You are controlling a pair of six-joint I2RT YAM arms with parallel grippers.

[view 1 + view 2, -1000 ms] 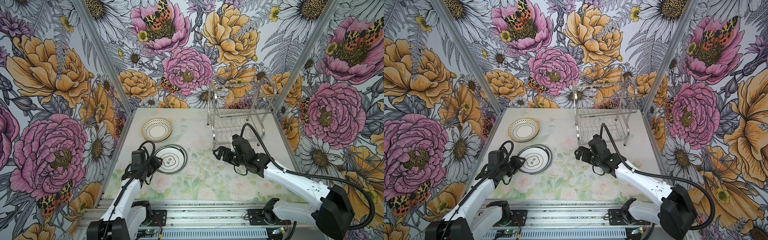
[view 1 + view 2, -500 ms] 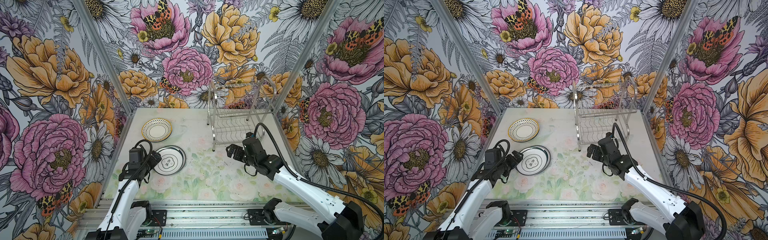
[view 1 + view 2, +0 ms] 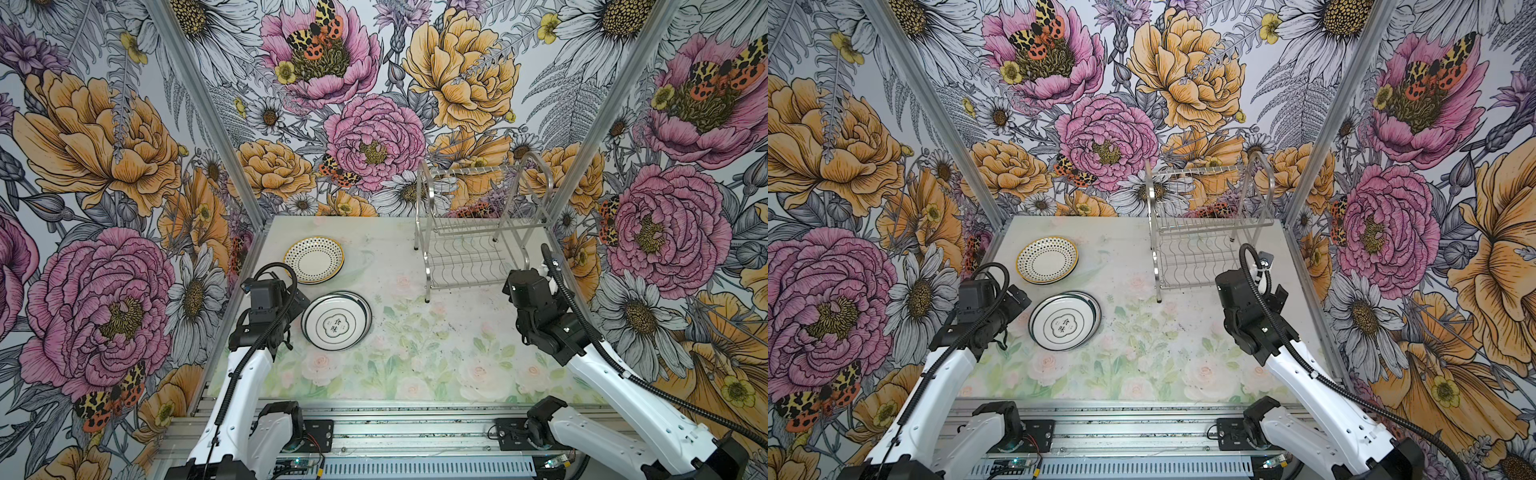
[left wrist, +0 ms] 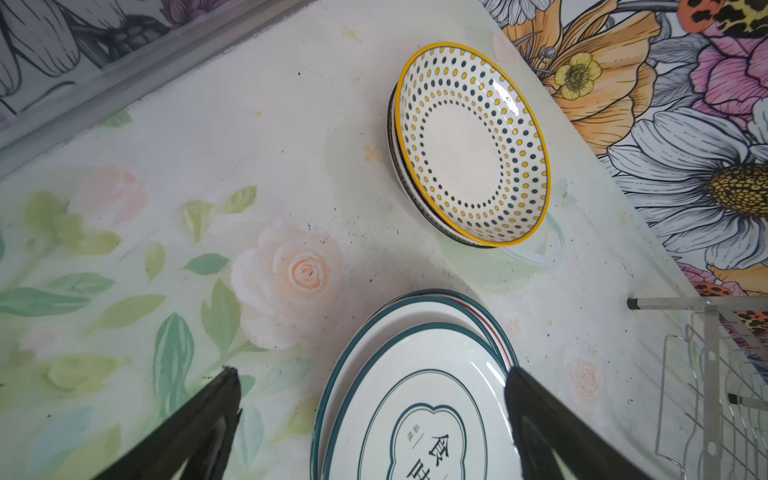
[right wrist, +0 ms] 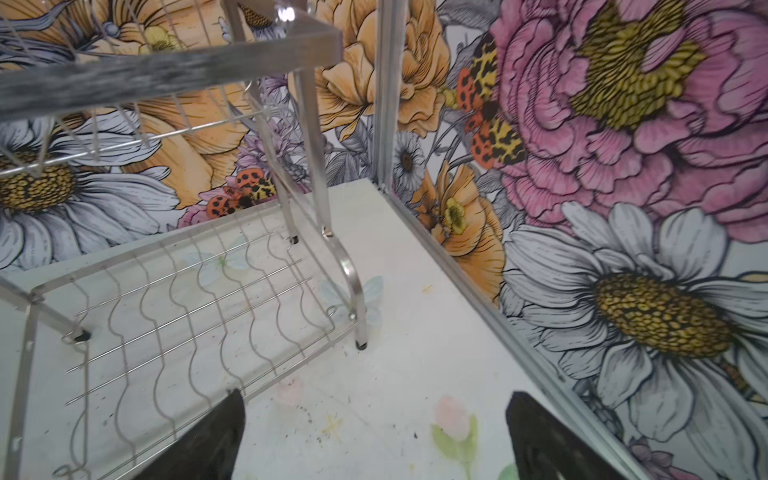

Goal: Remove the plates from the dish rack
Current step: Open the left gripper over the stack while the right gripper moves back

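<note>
Left fingers (image 4: 199,428) spread apart, holding nothing, beside ringed plates (image 3: 336,321) near left edge of desk (image 3: 415,365); dotted plates (image 3: 314,259) behind. Right fingers (image 5: 208,440) likewise spread, by rack (image 3: 469,262), back-right corner.

We saw the dish rack (image 3: 465,262) standing back right on the desk (image 3: 415,353); left of it, the far stack (image 3: 314,261) of plates lay behind the near stack (image 3: 336,321).

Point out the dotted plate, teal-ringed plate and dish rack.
dotted plate (image 3: 313,261): a top view, white centre.
teal-ringed plate (image 3: 335,325): a top view, centre emblem.
dish rack (image 3: 467,285): a top view, lower front rail.
</note>
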